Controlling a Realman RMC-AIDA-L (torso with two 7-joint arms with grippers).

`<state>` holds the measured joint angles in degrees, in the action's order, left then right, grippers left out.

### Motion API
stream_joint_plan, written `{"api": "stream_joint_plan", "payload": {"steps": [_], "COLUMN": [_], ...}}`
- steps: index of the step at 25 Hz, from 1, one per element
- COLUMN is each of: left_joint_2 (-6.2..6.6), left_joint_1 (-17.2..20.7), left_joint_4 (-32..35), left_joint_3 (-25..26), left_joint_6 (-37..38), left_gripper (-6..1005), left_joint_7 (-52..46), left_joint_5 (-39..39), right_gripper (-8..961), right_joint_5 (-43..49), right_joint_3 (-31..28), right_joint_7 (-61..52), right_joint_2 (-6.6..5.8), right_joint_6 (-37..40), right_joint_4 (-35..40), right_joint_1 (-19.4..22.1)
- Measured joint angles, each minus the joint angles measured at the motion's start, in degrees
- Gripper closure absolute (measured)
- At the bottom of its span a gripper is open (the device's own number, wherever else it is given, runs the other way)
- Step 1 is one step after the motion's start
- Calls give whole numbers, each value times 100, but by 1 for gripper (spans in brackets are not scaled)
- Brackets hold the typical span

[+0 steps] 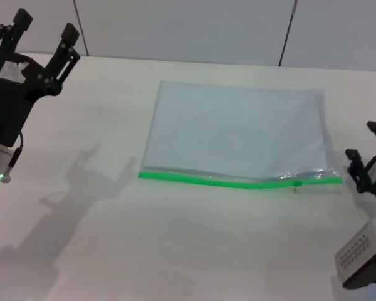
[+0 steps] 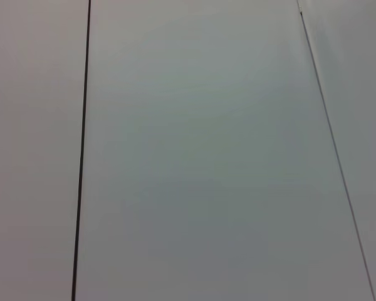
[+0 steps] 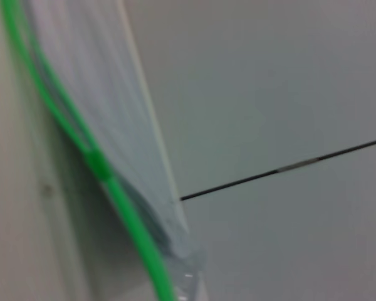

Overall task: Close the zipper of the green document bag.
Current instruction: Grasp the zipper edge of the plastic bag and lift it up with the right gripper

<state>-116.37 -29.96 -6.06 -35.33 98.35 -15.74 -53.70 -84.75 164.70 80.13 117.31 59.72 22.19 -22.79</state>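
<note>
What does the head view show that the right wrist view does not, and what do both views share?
Only the head view shows the whole green document bag flat on the table, the raised left gripper with open fingers, and the right gripper beside the bag's right end. Only the right wrist view shows the zipper close up. Both share the bag, its zipper and the wall.

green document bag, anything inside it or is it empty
Through the translucent green document bag only the pale table seems to show; a faint rectangular outline might be a sheet, but that cannot be told. No bulky contents. The zipper gapes near its right end.
</note>
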Motion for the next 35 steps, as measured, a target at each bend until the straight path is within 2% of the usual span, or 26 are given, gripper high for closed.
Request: {"api": "stream_joint_plan", "payload": {"steps": [7, 18, 29, 32, 35], "left_joint_2": [0, 0, 0, 0, 0], "left_joint_1": [0, -1, -26, -34, -33], "left_joint_4": [0, 0, 0, 0, 0], "left_joint_3": [10, 9, 8, 8, 9], "left_joint_6": [0, -18, -99, -99, -99], "left_gripper": [177, 179, 182, 182, 183], "left_joint_7": [6, 10, -18, -27, -28], "left_joint_5": [4, 9, 9, 9, 9], "right_gripper": [248, 276, 304, 559, 685], "right_joint_5": [128, 412, 431, 425, 415], "right_joint_3": [12, 9, 9, 9, 9], "right_joint_7": [74, 415, 419, 420, 418], "right_joint_2": [2, 0, 4, 3, 2], "right_joint_6": [-458, -631, -1078, -1097, -1087], "right_joint_4": [188, 558, 639, 666, 709], "right_joint_1": [-40, -85, -322, -341, -364]}}
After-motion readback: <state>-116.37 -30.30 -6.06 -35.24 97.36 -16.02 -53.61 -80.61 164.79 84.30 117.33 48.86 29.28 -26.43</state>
